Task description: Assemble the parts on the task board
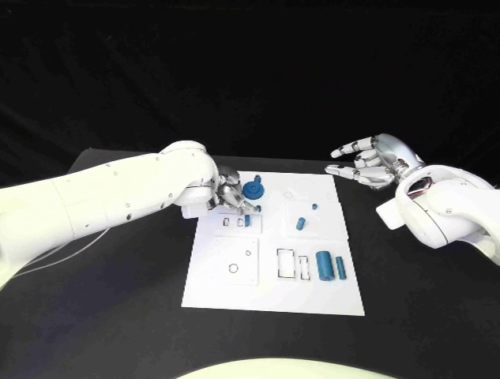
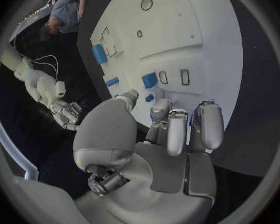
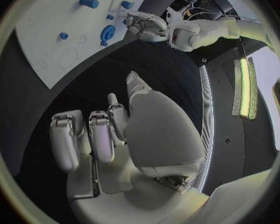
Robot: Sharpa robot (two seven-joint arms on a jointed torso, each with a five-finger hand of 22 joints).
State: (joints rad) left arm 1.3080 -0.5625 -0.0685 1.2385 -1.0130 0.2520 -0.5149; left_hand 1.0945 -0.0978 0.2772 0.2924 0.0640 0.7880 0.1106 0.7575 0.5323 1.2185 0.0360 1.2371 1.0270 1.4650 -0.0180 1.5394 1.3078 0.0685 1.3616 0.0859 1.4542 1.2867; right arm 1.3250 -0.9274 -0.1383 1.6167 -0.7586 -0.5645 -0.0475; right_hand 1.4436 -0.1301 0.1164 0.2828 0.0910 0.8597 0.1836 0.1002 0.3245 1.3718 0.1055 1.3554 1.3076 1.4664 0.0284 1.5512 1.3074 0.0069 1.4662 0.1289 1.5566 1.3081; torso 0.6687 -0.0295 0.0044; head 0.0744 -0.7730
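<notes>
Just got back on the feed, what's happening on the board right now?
The left hand is over the far left part of the task board, right beside the round blue gear-like part; whether it grips anything cannot be told. The right hand hovers open off the board's far right corner, holding nothing. Several blue parts lie loose, among them a thick cylinder and a thin peg near the right edge.

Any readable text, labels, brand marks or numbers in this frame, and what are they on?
None can be read. The task board carries only printed outlines, rectangles and circles, with no letters or digits legible. The blue parts, the left hand and the right hand show no readable markings.
</notes>
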